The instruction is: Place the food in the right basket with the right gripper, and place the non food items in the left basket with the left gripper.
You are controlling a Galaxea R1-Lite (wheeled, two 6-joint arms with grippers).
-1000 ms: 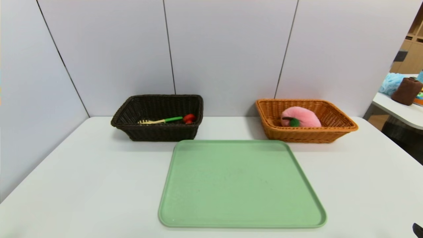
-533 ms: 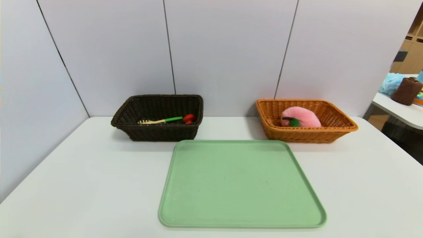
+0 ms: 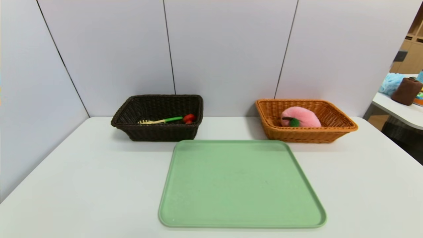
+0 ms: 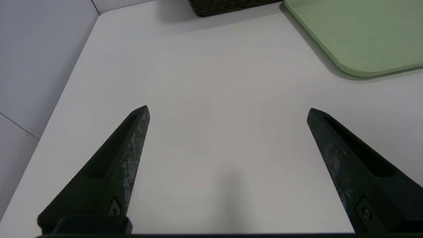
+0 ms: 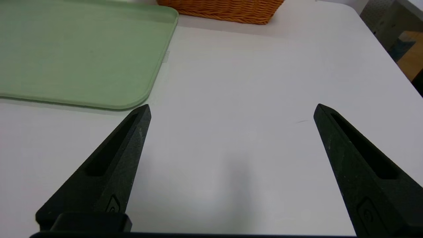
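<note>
The pink plush peach (image 3: 301, 117) lies inside the orange-tan right basket (image 3: 343, 127). In the dark brown left basket (image 3: 155, 134) lie the yellow pasta spoon with green handle (image 3: 160, 121) and the small red duck toy (image 3: 189, 118). The grey case does not show. Neither arm appears in the head view. My left gripper (image 4: 228, 110) hangs open over bare table near the front left, with nothing between its fingers. My right gripper (image 5: 232, 107) is open too, empty, over the table at the front right of the tray.
A pale green tray (image 3: 241, 185) with nothing on it sits mid-table in front of both baskets; its corners show as the tray (image 4: 357, 36) and the tray (image 5: 76, 53) in the wrist views. Grey wall panels close the back and left. Another table (image 3: 401, 110) with cloths stands far right.
A dark tip at the head view's bottom right corner one second ago has gone out of view. Nothing else has moved.
</note>
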